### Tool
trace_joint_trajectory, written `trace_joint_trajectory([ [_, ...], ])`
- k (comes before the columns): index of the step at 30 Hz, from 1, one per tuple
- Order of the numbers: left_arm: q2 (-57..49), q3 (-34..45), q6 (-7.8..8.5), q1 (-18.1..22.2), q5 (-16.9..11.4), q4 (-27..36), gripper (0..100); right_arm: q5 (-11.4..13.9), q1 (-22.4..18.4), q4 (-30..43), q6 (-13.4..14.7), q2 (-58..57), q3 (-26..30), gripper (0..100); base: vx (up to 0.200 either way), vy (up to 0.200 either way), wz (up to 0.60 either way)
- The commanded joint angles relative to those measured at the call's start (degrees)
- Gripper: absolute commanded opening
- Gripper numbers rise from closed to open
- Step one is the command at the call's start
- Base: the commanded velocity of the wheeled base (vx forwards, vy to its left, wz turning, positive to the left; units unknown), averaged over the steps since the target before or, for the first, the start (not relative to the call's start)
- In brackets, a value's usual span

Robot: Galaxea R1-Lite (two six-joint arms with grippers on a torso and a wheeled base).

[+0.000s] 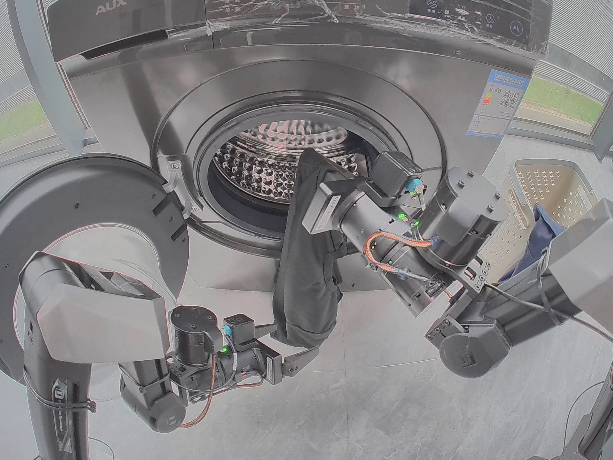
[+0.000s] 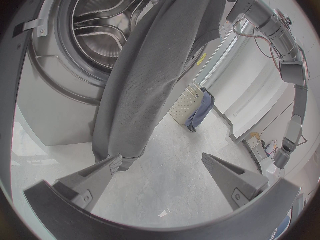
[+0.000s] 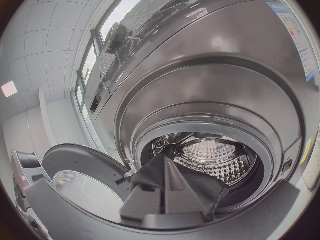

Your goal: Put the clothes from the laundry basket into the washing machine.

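A dark grey garment (image 1: 306,269) hangs from my right gripper (image 3: 165,170), which is shut on its top edge right at the mouth of the washing machine's drum (image 1: 274,154). The cloth drapes down past the door ring almost to the floor. My left gripper (image 1: 297,338) sits low, just at the garment's hanging hem, and stands open; in the left wrist view one fingertip (image 2: 115,162) touches the hem of the garment (image 2: 146,70). The beige laundry basket (image 1: 552,190) stands at the right with a blue cloth (image 1: 536,237) over its rim.
The round machine door (image 1: 83,212) is swung open to the left, above my left arm. The grey tiled floor (image 1: 357,391) in front of the machine is bare. The basket (image 2: 185,105) stands beside the machine's right side.
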Motion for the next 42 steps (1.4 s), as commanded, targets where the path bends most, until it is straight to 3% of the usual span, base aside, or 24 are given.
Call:
trace_joint_trajectory([
  [1,2.8,-3.8,-0.30,-0.9,1.2,-0.1,100,0.1,0.2,-0.2,0.0,0.1,0.0,0,0.000,0.000,0.00],
  [4,4.5,-6.7,-0.91,-1.7,2.7,-0.1,100,0.1,0.5,-0.3,0.0,0.1,0.1,0,0.000,0.000,0.00],
  [11,7.0,-11.0,-1.35,-2.6,3.0,-0.1,100,0.0,0.6,-0.3,0.0,0.3,0.1,0,0.000,0.000,0.00],
  [17,9.3,-15.6,-3.29,-3.6,3.5,-0.1,100,-0.1,0.8,-0.4,0.0,0.4,0.3,0,0.000,0.000,0.00],
  [23,12.9,-20.5,-3.20,-3.4,7.0,0.0,100,-0.2,1.0,-0.5,0.0,0.7,0.6,0,0.000,0.000,0.00],
  [29,17.7,-27.9,-3.20,-3.1,14.6,0.1,100,-0.2,1.3,-1.1,0.0,1.1,0.6,0,0.000,0.000,0.00],
  [40,18.0,-30.8,-3.46,-2.8,17.6,0.1,100,-0.2,1.5,-1.4,0.0,1.3,0.7,0,0.000,0.000,0.00],
  [41,17.9,-30.9,-3.38,-2.8,17.8,0.1,0,-0.2,1.4,-1.6,0.0,1.3,0.9,0,0.000,0.000,0.00],
  [42,17.7,-30.9,-3.46,-2.6,17.8,0.1,0,-0.2,1.4,-1.8,0.0,1.4,1.1,0,0.000,0.000,0.00],
])
